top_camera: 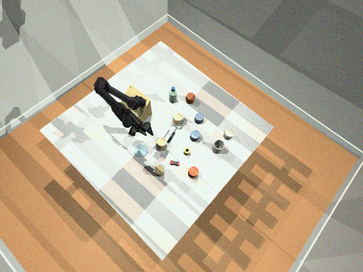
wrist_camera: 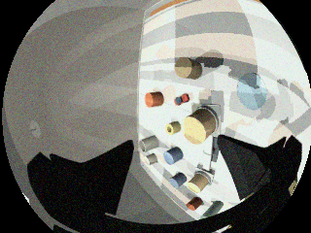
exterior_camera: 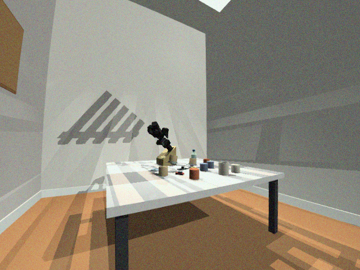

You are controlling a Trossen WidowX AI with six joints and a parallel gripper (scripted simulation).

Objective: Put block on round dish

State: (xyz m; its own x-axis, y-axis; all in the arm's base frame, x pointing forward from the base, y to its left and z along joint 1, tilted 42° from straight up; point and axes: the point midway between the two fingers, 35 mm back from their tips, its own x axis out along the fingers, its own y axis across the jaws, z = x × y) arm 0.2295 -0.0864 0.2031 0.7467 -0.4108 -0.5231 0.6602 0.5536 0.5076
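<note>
We see the black parallel-jaw gripper (top_camera: 141, 130) with its jaws spread wide and nothing between them, hanging above the pale patchwork table top (top_camera: 166, 215). Just beyond its fingertips stands the nearer tan cup (top_camera: 161, 143) on one end of the small dark balance (top_camera: 170, 135); the farther tan cup (top_camera: 177, 118) stands on the other end. Through the wrist camera the nearer cup (wrist_camera: 198, 124) fills only part of the gap between the two dark fingers. The block is not visible in any view; we cannot tell which cup hides it. The round pale-blue dish (top_camera: 141, 150) lies flat just beside the nearer cup, below and slightly ahead of the gripper. The black arm (top_camera: 112, 99) folds back to its tan wedge-shaped base (top_camera: 146, 109). Farther out stand a green bottle with a blue cap (top_camera: 173, 95), two blue cylinders (top_camera: 199, 117), two orange cylinders (top_camera: 193, 171) and a grey open mug (top_camera: 218, 146).
</note>
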